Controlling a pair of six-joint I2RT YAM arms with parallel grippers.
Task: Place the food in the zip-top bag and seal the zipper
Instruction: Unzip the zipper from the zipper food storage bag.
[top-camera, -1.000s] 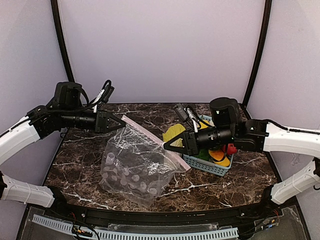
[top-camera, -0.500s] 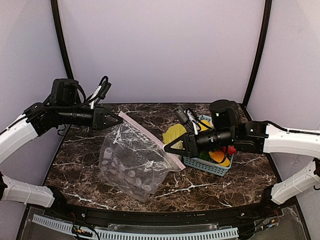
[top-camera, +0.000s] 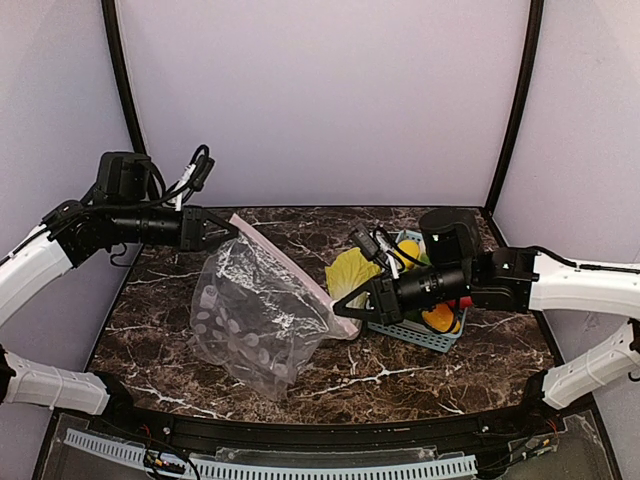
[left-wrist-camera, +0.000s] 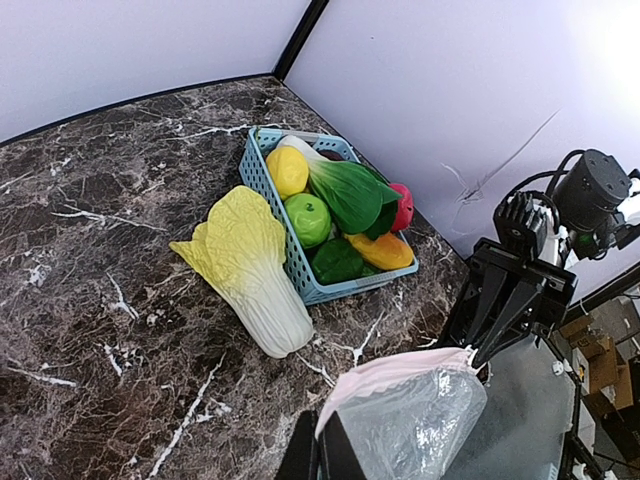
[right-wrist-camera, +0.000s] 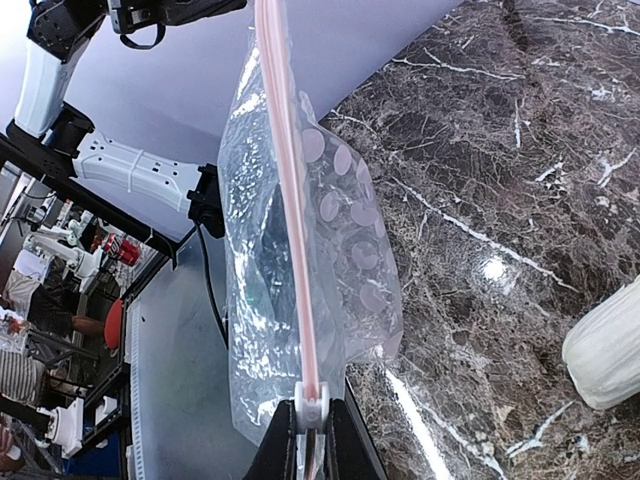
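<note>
The clear dotted zip-top bag hangs stretched between my two grippers, its lower part resting on the marble table. My left gripper is shut on the bag's far-left mouth corner. My right gripper is shut on the white slider at the other end of the pink zipper. The napa cabbage lies on the table beside the basket. Lemon, green apple, orange pepper and red fruit sit in the basket.
The light-blue slotted basket stands right of centre, just behind my right gripper, and also holds a green leafy vegetable. Black frame posts rise at the back corners. The table's front edge runs below the bag.
The left gripper has risen and drawn back to the left with its bag corner. The right gripper has dropped slightly with the slider. The bag has shifted left between them.
</note>
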